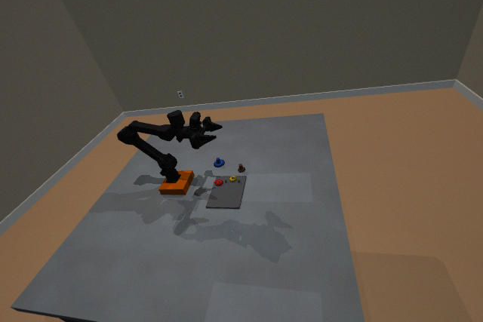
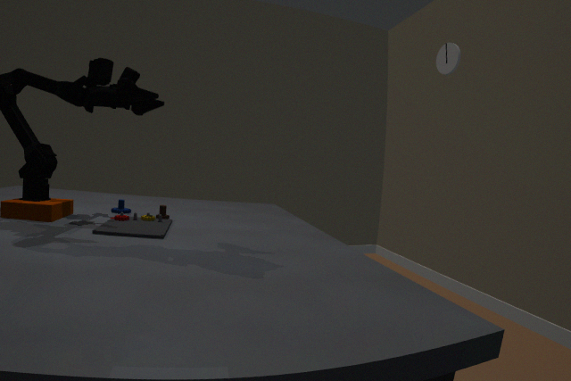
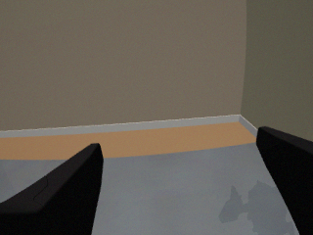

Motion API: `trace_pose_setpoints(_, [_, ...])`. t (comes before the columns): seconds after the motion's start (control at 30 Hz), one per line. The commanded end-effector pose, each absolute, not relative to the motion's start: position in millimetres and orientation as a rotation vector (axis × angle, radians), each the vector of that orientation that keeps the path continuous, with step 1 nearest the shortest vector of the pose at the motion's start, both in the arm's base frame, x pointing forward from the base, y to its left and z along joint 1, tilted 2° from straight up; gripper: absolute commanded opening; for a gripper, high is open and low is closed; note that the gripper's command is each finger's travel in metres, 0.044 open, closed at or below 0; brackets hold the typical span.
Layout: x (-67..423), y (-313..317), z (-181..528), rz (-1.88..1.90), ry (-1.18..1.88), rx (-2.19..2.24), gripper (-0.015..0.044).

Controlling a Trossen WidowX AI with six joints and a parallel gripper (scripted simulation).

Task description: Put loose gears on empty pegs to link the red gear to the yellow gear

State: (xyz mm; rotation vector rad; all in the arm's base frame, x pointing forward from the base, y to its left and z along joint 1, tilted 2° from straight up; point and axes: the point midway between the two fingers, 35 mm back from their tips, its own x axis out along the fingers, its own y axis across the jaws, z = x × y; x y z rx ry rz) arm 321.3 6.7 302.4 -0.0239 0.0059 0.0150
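- Counting gears: four. Red gear [image 1: 219,182] [image 2: 121,218] and yellow gear [image 1: 232,179] [image 2: 147,218] on the board [image 1: 225,195] [image 2: 133,227].
- Two loose: blue gear [image 1: 219,163] [image 2: 120,210], brown gear [image 1: 241,169] [image 2: 161,217], both upright on the table [image 1: 164,256] [image 2: 230,302] [image 3: 161,196], near the board, off it.
- Bare pegs: two. One peg [image 1: 226,180] [image 2: 135,217] between red and yellow, another peg [image 1: 238,180] [image 2: 160,219] past yellow.
- One gripper [image 1: 219,132] [image 2: 161,99] [image 3: 183,144]: spread nearly full, released, holding and touching nothing, high above the table.
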Motion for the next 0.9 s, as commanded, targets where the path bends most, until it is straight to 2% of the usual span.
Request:
trace_pose_setpoints(0.0, [322.9, 7.4, 301.1, 0.017, 0.016, -0.029, 0.0426])
trace_pose_setpoints(0.23, [370.2, 39.7, 242.9, 0.152, 0.409, -0.240, 0.0440])
trace_pose_setpoints(0.43, [390.2, 73.3, 179.7, 0.343, 0.762, -0.449, 0.0440])
trace_pose_setpoints(0.77, [368.3, 121.4, 79.4, 0.783, 1.305, -0.775, 0.0440])
trace_pose_setpoints(0.87, [360.7, 127.9, 67.8, 0.857, 1.378, -0.815, 0.0440])
